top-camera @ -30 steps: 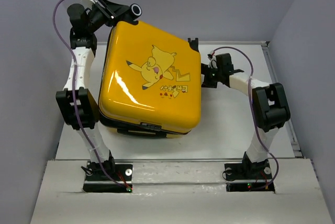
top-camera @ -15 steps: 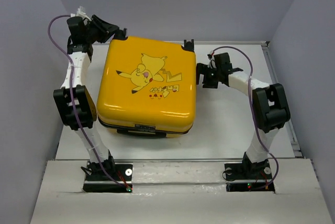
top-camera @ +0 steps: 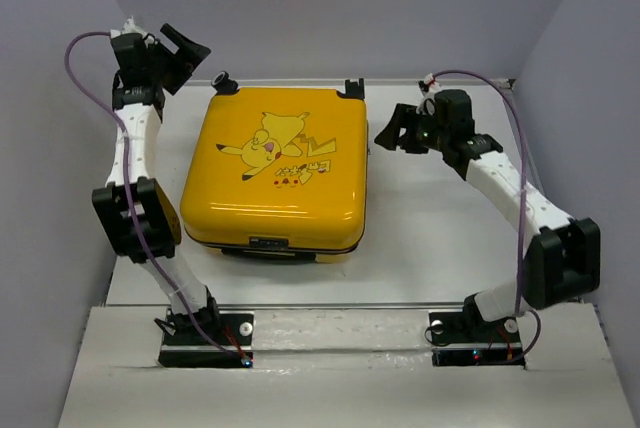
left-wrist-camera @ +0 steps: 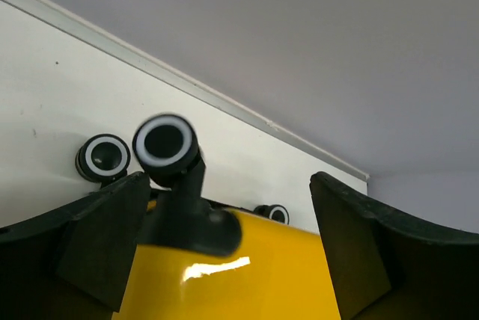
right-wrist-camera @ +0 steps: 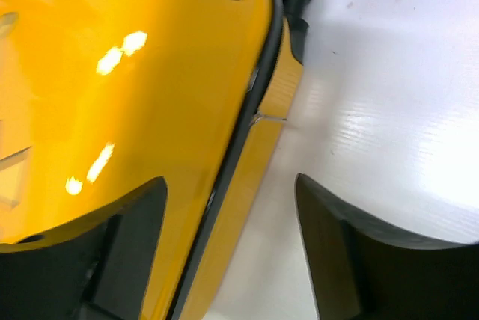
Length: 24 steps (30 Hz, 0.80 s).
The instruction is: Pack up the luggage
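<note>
The yellow luggage [top-camera: 275, 173] with the Pikachu cartoon lies flat and closed on the white table [top-camera: 440, 238], black wheels [top-camera: 222, 79] toward the back. My left gripper [top-camera: 185, 48] is open and empty, above and behind the far left corner. In the left wrist view [left-wrist-camera: 228, 185] it looks down on a black wheel [left-wrist-camera: 165, 143] and the yellow shell [left-wrist-camera: 254, 282]. My right gripper [top-camera: 392, 133] is open and empty beside the right edge. In the right wrist view [right-wrist-camera: 230, 185] its jaws straddle the shell's side seam [right-wrist-camera: 254, 96] without touching it.
Grey walls enclose the table at the back and both sides. A raised rail [top-camera: 380, 305] runs along the near edge by the arm bases. The luggage handle [top-camera: 268, 244] faces the front.
The raised, tilted shell has come down flat and shut. My left gripper has drawn back to the left, off the wheel end. My right arm has lifted and moved slightly right.
</note>
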Available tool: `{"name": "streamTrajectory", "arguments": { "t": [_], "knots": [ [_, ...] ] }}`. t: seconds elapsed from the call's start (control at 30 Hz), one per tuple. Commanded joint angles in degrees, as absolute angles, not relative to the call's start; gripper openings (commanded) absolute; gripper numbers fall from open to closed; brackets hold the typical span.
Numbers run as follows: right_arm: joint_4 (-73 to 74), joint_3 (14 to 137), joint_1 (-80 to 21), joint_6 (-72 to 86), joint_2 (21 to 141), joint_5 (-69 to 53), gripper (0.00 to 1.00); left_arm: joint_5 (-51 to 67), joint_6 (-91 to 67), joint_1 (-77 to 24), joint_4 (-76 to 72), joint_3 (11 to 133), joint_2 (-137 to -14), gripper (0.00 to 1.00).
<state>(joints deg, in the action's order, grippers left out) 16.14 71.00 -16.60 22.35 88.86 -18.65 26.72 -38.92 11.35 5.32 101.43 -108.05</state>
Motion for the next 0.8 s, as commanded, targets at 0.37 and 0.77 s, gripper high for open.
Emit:
{"name": "streamTrajectory", "arguments": {
  "t": [0.37, 0.77],
  "knots": [
    [10.4, 29.7, -32.2, 25.7, 36.1, -23.3, 0.07, 21.0, -33.8, -9.0, 10.6, 49.5, -32.2, 0.62],
    [6.3, 23.8, -51.2, 25.1, 39.5, -19.1, 0.52, 25.6, -38.0, -13.8, 35.1, 35.6, -7.7, 0.19]
  ]
}}
